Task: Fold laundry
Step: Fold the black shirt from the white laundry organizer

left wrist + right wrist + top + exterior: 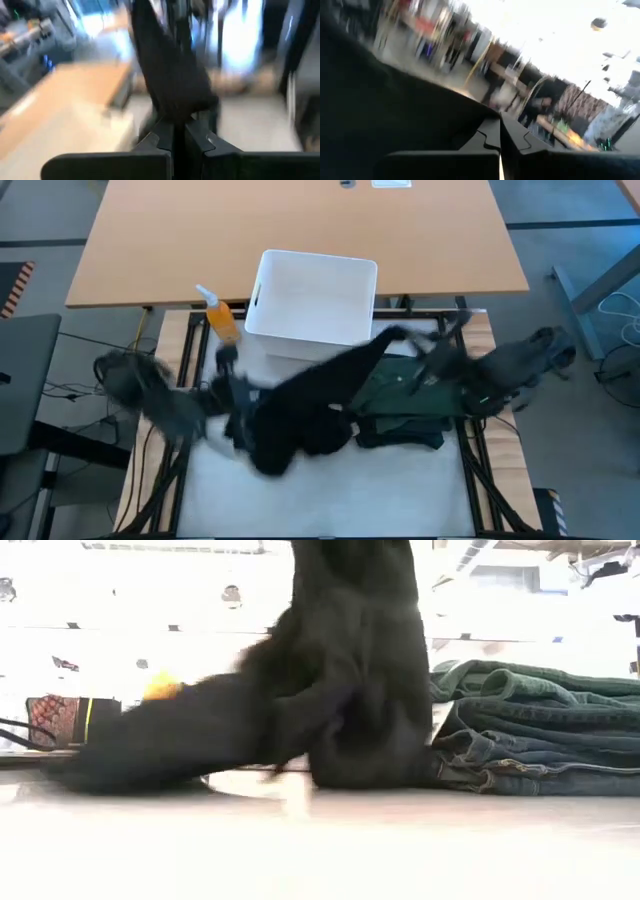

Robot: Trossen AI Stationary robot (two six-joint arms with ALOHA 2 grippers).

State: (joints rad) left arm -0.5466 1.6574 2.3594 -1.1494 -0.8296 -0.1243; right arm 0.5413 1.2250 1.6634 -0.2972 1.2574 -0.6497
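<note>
A black garment [320,395] of the laundry is stretched aslant over the table between my two grippers. In the low view it hangs down from above [350,650], and its lower folds [150,750] lie on the table top. My left gripper [236,392] is shut on its left part and my right gripper [420,345] on its far right end. Both are raised and blurred. A pile of dark green and denim laundry [405,405] lies on the table under the right end. My left gripper pinches a bunched part of the black garment [176,114] between its two shut fingers [160,142]; one layer or several, I cannot tell. The cloth runs on from the fingertips, away from the gripper. My right gripper pinches the black garment by an edge [479,116] that runs into its shut fingers [517,137]. The cloth spreads away to one side of them, raised off the table.
A white plastic bin [315,295] stands just behind the garment, with an orange spray bottle [221,318] to its left. A bare wooden table [300,230] lies beyond. The near part of the work surface [330,500] is free.
</note>
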